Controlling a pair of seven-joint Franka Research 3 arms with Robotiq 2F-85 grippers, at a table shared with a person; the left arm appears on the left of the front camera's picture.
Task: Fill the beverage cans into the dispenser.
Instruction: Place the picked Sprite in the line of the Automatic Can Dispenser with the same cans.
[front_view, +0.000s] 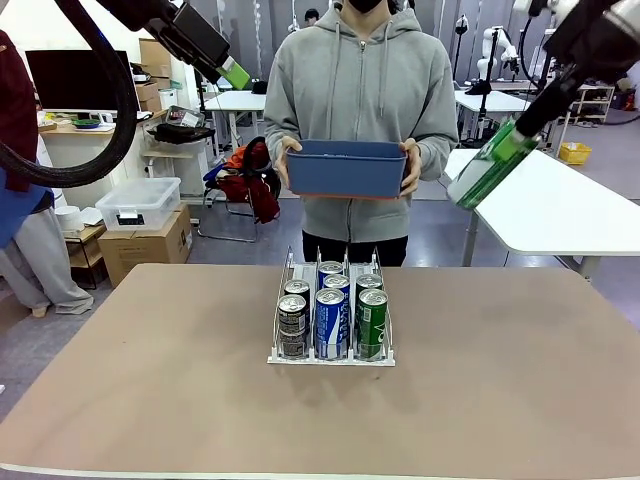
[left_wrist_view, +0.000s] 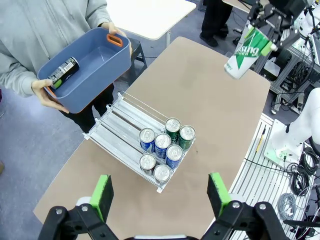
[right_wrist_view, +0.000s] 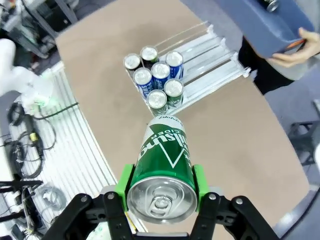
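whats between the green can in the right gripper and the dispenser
Nothing but bare table: in the right wrist view the green can, clamped in the right gripper, hangs apart from the dispenser.

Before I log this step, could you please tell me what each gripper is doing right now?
Left gripper: open, empty.
Right gripper: closed on a green can.
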